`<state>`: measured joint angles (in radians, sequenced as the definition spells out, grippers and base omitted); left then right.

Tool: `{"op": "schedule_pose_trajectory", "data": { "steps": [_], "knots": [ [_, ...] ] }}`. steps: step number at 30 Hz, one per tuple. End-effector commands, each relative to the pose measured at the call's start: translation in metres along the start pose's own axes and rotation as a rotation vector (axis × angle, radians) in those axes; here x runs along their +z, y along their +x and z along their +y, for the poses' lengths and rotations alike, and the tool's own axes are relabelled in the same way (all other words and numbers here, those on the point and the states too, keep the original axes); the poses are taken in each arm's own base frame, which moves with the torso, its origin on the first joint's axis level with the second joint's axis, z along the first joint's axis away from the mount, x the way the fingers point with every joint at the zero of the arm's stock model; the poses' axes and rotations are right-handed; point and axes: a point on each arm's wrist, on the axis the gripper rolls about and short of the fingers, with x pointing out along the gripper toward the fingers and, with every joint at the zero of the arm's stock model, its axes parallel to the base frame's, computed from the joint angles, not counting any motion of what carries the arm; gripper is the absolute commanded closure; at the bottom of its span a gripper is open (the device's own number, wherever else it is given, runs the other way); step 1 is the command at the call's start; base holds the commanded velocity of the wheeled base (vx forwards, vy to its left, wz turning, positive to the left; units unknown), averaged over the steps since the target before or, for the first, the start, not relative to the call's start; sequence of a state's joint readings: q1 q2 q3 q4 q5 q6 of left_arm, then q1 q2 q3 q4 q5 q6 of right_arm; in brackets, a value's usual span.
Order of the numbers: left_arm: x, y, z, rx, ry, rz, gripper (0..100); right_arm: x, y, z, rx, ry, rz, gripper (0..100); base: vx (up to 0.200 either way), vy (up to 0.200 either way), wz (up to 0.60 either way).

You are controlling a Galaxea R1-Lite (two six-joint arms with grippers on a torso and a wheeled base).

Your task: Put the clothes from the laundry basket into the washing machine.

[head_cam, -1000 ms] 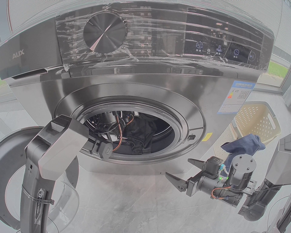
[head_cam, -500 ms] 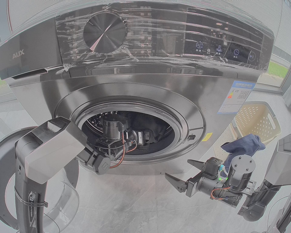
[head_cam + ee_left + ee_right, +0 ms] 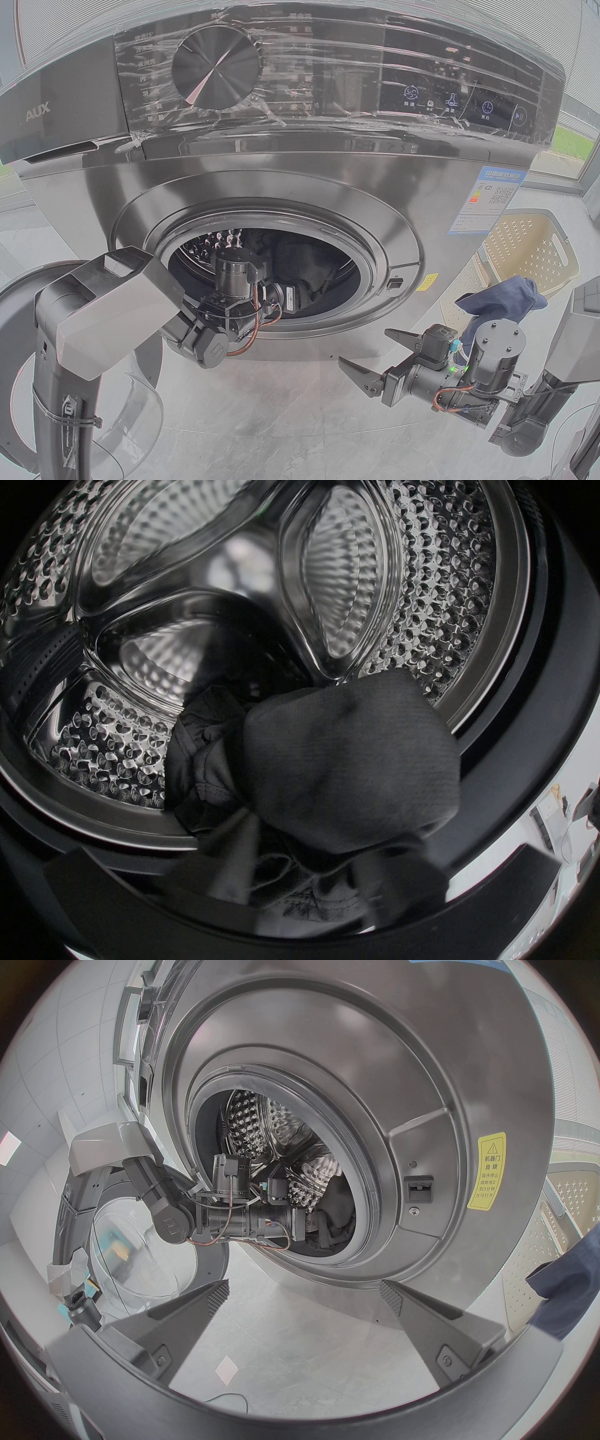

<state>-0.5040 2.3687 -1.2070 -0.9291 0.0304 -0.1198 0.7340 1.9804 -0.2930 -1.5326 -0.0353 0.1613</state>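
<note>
Just ahead of the left end effector [image 3: 309, 852], a dark garment [image 3: 350, 761] lay heaped at the front of the drum [image 3: 437, 574], close to the door seal. The left fingers looked spread and blurred, with cloth beyond them and nothing pinched that I could make out. Off behind the right end effector [image 3: 364, 347], a blue garment [image 3: 500, 300] hung over the laundry basket [image 3: 531, 244]. That end effector stood wide open and empty above the floor, pointing at the washing machine [image 3: 281, 181].

The step in hand seemed to be closing the left gripper on the dark garment in the drum. It would go best as a closing of the fingers on the cloth, then a push inward into the drum.

Compared with one second before, the left wrist had drawn back from deep inside the drum to its mouth. The dark garment, then hanging mid-opening beside the arm, was now bunched up ahead of the gripper. The right arm had scarcely shifted.
</note>
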Motion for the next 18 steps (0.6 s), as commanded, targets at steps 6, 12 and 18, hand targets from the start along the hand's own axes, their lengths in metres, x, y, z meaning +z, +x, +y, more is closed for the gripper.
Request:
{"op": "schedule_pose_trajectory", "data": {
  "steps": [6,12,18],
  "knots": [
    [-0.008,0.013,-0.003,-0.006,-0.002,-0.011,100,0.000,0.000,0.001,0.003,0.000,-0.003,0,0.000,0.000,0.00],
    [0.023,0.028,0.001,0.035,-0.032,-0.154,100,0.001,0.001,0.001,0.003,0.000,-0.004,0,0.000,0.000,0.00],
    [0.056,0.047,0.023,0.125,-0.087,-0.361,100,0.001,0.001,0.001,0.003,0.000,-0.007,0,0.000,0.000,0.00]
  ]
}}
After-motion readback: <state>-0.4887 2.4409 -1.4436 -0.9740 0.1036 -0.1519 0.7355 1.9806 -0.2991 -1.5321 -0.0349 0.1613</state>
